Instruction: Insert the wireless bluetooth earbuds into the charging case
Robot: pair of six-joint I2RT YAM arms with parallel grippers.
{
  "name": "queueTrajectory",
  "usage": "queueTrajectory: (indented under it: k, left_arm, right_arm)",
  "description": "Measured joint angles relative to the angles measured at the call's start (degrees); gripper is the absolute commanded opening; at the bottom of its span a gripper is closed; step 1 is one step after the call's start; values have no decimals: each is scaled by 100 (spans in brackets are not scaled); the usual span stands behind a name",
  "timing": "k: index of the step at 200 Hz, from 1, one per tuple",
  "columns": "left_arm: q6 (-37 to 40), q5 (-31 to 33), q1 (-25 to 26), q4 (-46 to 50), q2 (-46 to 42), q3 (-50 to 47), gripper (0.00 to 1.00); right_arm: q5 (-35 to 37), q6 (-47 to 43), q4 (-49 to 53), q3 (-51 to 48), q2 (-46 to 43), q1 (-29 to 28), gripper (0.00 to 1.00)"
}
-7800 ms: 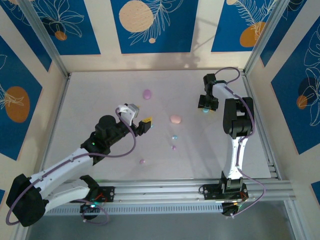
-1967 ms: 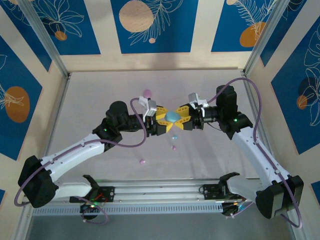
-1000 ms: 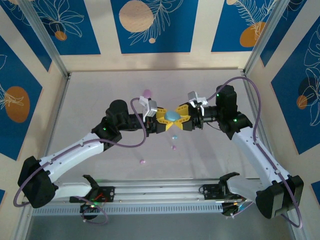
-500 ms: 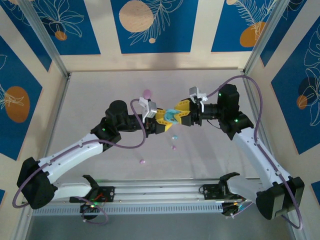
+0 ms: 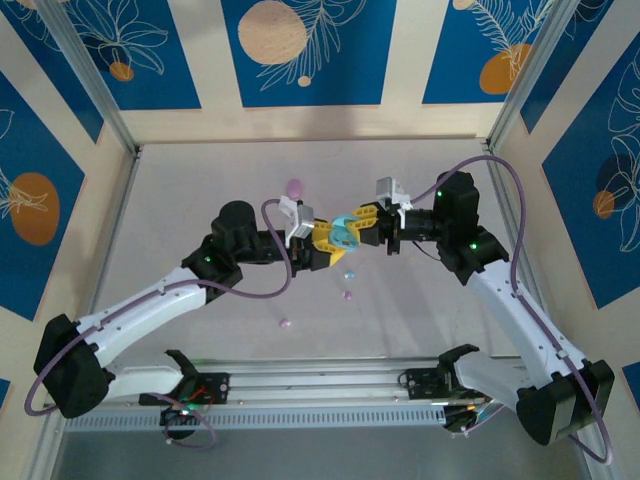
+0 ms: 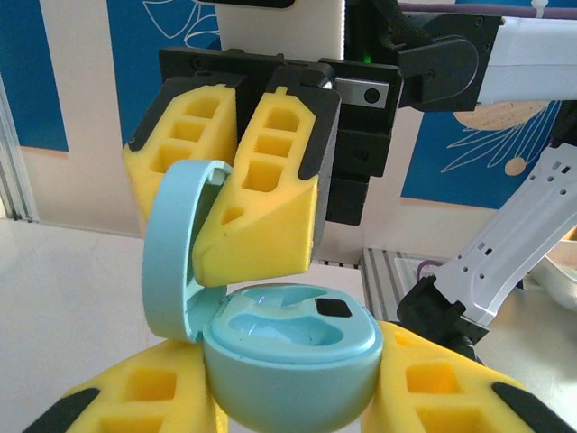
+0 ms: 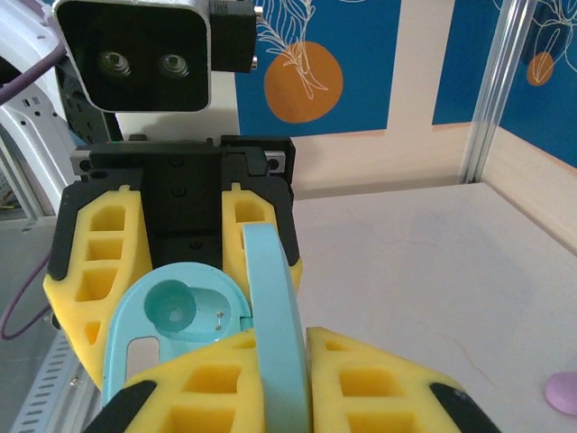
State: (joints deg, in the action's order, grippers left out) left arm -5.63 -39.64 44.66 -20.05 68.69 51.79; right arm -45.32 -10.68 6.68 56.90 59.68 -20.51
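Charging case hangs open between left gripper and right gripper.

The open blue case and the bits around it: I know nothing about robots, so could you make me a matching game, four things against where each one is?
Things:
1. light blue case base
2. light blue case lid
3. purple oval case
4. tiny blue bud

Places:
A. on the table, far side
B. held in the left claw
C. on the table, just nearer than the claws
D. pinched in the right claw, swung up

Pairs: 1-B, 2-D, 3-A, 4-C.
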Motion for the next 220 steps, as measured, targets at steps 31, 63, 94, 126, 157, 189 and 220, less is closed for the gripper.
queueTrajectory:
  k: [31,63,94,126,157,189,220]
  left_arm:
    - [-26,7,0,-7,7,0,36]
    - [-164,52,0,-63,37,0,49]
    - [-313,63,4,-175,186,0,54]
    - [-345,66,9,-179,284,0,54]
    - [-352,61,15,-181,293,2,46]
    - [-358,44,15,-184,293,2,37]
    - [-343,39,15,-181,293,2,29]
  right_arm:
    - [55,-48,42,28,0,-20,3]
    - [238,-153,72,63,-2,-103,3]
    - [463,-243,109,63,-24,-225,3]
    - [616,-262,107,63,-39,-260,3]
    - [671,-267,107,63,-39,-275,4]
    - [726,-304,111,63,-44,-275,6]
    - [748,-352,157,63,-76,-275,13]
